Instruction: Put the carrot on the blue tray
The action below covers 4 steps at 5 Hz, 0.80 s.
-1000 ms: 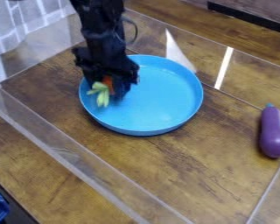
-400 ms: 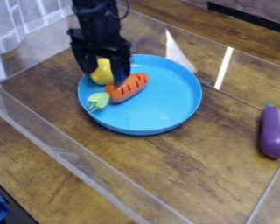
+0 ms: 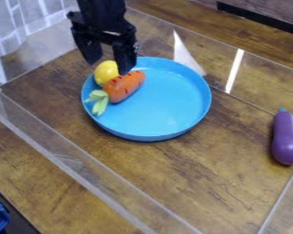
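Orange carrot (image 3: 124, 85) released on blue tray (image 3: 174, 114), pincer (image 3: 107, 57) now raised, wide open, empty

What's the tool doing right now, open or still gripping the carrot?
Tool: open, holding nothing, raised above the carrot, which lies on the blue tray beside the lemon.

A wooden table (image 3: 63, 128) bears the blue tray (image 3: 174, 114) and a purple eggplant (image 3: 285, 137).

No text, label, brand, number or sign can be read anywhere in this view of the scene.
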Each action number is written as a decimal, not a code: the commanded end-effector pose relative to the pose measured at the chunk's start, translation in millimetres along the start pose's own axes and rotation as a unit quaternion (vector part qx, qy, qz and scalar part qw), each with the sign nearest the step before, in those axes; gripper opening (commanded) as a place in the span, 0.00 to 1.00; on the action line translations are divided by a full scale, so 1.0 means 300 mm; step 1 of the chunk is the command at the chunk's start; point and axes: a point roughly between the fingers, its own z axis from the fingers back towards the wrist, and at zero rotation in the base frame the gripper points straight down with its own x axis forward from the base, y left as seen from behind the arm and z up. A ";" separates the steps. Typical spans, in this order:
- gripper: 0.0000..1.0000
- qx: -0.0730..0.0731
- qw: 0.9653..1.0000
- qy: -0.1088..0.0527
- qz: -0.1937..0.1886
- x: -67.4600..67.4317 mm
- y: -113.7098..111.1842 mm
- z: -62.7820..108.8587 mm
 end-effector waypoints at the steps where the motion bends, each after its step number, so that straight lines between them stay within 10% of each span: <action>1: 1.00 0.001 0.999 -0.032 -0.024 0.051 -0.025 0.070; 4: 1.00 -0.008 0.998 -0.029 -0.052 0.135 -0.001 0.033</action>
